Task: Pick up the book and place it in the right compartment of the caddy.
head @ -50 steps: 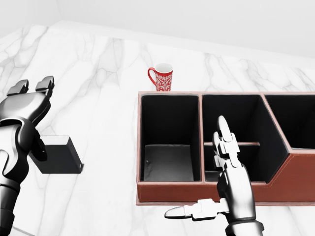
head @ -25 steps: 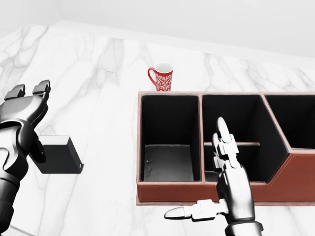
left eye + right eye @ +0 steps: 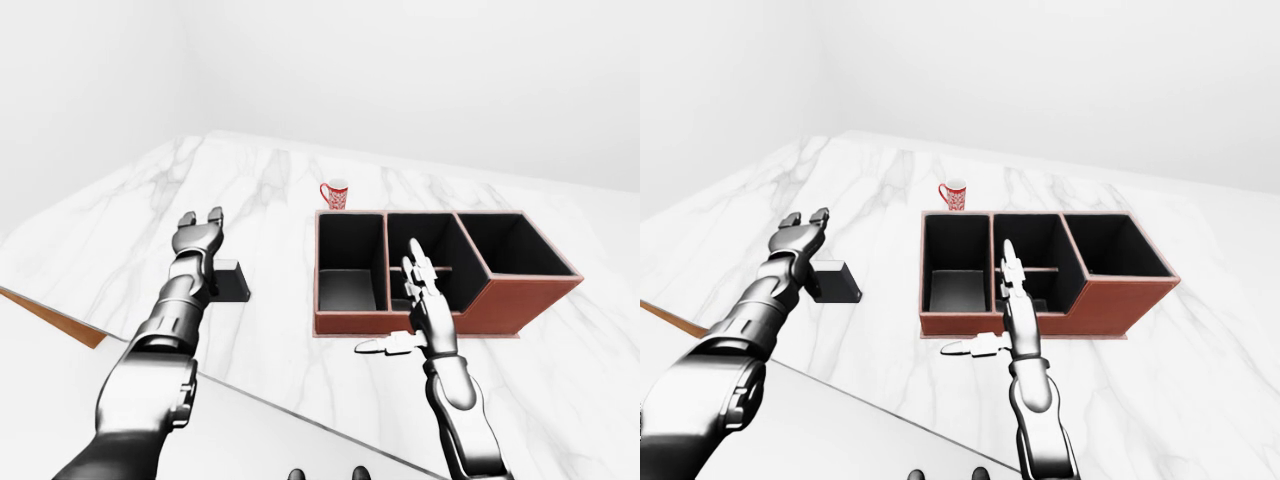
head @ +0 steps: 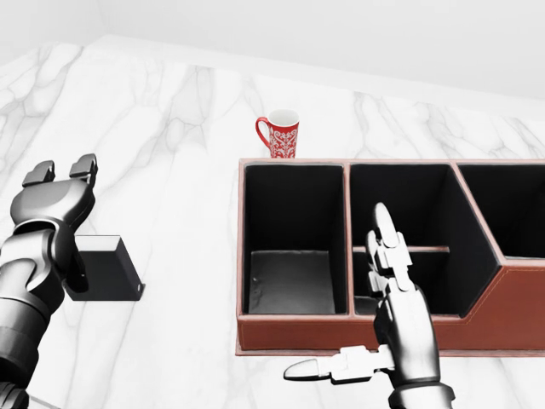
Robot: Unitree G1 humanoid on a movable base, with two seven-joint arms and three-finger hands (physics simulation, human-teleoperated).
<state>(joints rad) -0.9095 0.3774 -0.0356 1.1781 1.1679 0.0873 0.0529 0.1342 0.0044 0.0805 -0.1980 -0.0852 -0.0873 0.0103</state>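
Reaching for the book (image 4: 104, 269) calls for lowering the left robot hand (image 4: 56, 198) until its spread fingers straddle the dark cover, then closing squarely. Book: upright on the marble tabletop (image 4: 170, 136), well left of the caddy (image 4: 358, 331), just below and right of that hand in the head view. Right robot hand (image 4: 375, 341): fingers apart, empty, hovering at the caddy's near wall.

White marble counter (image 3: 250, 180), plain white walls (image 3: 400, 70), even light
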